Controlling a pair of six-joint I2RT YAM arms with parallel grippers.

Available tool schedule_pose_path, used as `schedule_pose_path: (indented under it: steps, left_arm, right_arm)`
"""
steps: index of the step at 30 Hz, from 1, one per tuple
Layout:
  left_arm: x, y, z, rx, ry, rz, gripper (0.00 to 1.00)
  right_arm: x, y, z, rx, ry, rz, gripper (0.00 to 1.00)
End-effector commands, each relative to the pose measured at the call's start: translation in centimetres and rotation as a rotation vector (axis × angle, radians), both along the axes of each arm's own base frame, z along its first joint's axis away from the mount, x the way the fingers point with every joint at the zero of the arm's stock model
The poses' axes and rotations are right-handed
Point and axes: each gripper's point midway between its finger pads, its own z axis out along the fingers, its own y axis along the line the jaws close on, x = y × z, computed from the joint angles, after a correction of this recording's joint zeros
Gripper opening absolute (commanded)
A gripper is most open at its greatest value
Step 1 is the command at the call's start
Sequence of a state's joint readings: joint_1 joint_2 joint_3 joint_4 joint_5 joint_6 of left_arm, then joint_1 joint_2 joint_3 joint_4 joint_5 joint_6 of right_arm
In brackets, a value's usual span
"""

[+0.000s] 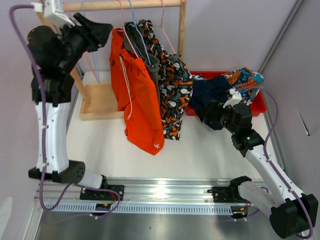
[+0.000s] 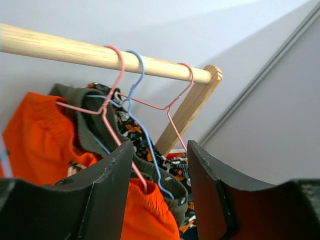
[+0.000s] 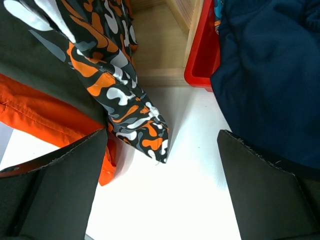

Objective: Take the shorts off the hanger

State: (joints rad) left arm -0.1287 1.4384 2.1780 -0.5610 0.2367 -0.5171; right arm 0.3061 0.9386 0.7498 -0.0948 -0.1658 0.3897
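Observation:
Three pairs of shorts hang from the wooden rod [image 1: 125, 5]: bright orange shorts [image 1: 137, 100], olive green shorts [image 1: 153, 65] behind them, and blotch-print shorts [image 1: 172, 95]. My left gripper [image 1: 100, 32] is high up beside the rod, left of the orange pair. In the left wrist view it [image 2: 160, 165] is open, with the orange waistband [image 2: 145, 210], a pink hanger [image 2: 112, 100] and a blue hanger [image 2: 135, 75] seen between its fingers, none gripped. My right gripper [image 3: 162, 145] stands open over bare table, next to the blotch-print hem [image 3: 135, 115].
A red tray [image 1: 257, 107] at the right holds navy shorts [image 1: 212, 92] and teal-orange print shorts [image 1: 245, 77]. The rack's wooden base [image 1: 102, 102] lies behind the hanging shorts, its upright post [image 1: 182, 30] at the right. The blotch-print shorts' pink hanger [image 2: 175, 105] hangs nearest the post.

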Motion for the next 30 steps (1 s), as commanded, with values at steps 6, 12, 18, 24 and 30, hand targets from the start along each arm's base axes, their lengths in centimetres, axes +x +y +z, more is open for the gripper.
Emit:
schedule_pose_path:
  steps: [6,12,18,24,30]
  left_arm:
    - [8.0,-4.3,-5.2,-0.008,0.146,-0.06,0.5]
    - [10.5,-5.9,-8.2,0.001,0.212,-0.054,0.48]
    - [11.4,-6.7,-9.7,0.011,0.24,-0.041,0.47]
    - [11.7,-7.2,-10.3,0.02,0.248,-0.037,0.38]
    - [11.9,-7.8,-11.7,0.035,0.28,-0.045,0.18]
  right_arm:
    - [-1.1,-1.0,1.2,-0.023,-0.037,-0.022,0.99]
    - [-1.5,-1.3,1.4,-0.031,-0.043,-0.026,0.99]
    - [-1.5,-1.5,1.5,-0.03,-0.042,-0.03,0.99]
    - [-1.3,-1.7,1.1,-0.026,-0.039,-0.033,0.99]
    - [-1.0,-2.0,1.0,-0.014,-0.039,-0.037,0.99]
